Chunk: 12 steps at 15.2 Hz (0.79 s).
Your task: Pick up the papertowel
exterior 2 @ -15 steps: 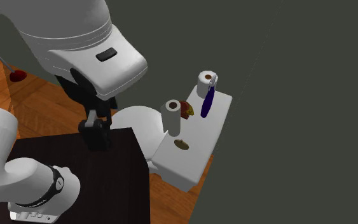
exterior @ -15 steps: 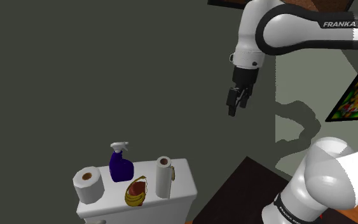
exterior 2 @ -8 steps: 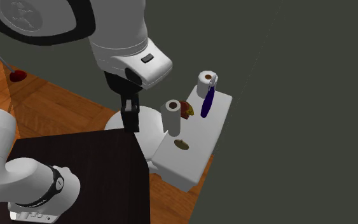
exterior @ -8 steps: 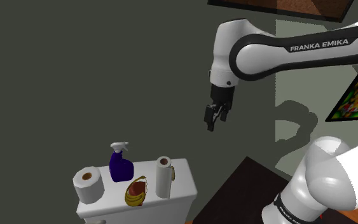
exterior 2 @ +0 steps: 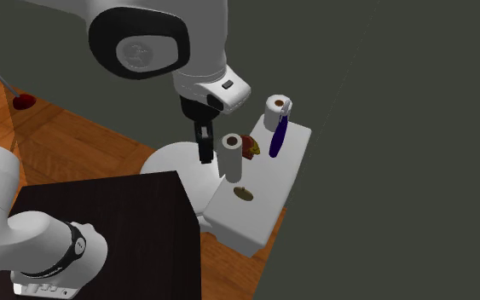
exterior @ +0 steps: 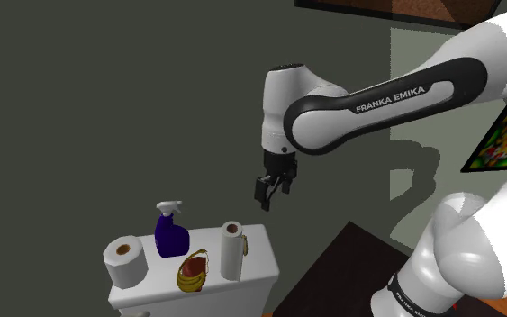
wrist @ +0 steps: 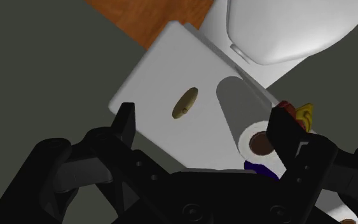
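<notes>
Wrist view: my gripper [wrist: 206, 124] is spread wide, empty, over the tank [wrist: 158, 89]. Towel [exterior: 232, 250] stands upright there. Probably light and squashy; I'd pinch gently mid-roll, across its sides.

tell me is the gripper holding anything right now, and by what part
Nothing is held: the gripper hangs open in the air, fingers apart, clear of the upright paper towel roll on the toilet tank.

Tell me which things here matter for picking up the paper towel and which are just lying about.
For the job:
paper towel roll, standing upright
tool, open

Lying about:
spray bottle
shorter roll
yellow and red item
brown oval
</notes>
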Motion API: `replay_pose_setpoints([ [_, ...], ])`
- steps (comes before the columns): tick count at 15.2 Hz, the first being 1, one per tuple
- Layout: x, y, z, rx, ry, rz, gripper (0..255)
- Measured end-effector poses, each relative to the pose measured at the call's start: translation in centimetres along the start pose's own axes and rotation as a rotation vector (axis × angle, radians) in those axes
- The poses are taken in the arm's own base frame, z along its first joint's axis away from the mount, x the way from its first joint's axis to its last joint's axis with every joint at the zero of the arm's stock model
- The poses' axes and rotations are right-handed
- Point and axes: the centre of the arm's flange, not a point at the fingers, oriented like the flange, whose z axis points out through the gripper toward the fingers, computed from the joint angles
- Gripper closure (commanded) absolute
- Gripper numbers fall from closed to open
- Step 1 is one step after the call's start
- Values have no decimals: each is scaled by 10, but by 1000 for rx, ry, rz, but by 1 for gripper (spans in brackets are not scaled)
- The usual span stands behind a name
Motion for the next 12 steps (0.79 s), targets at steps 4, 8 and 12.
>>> replay_pose_setpoints([
  [4, 23, -36, 32, -8, 5, -9, 0],
  [8, 49, -73, 63, -15, 11, -19, 0],
  [12, 55, -88, 87, -17, 12, -22, 0],
])
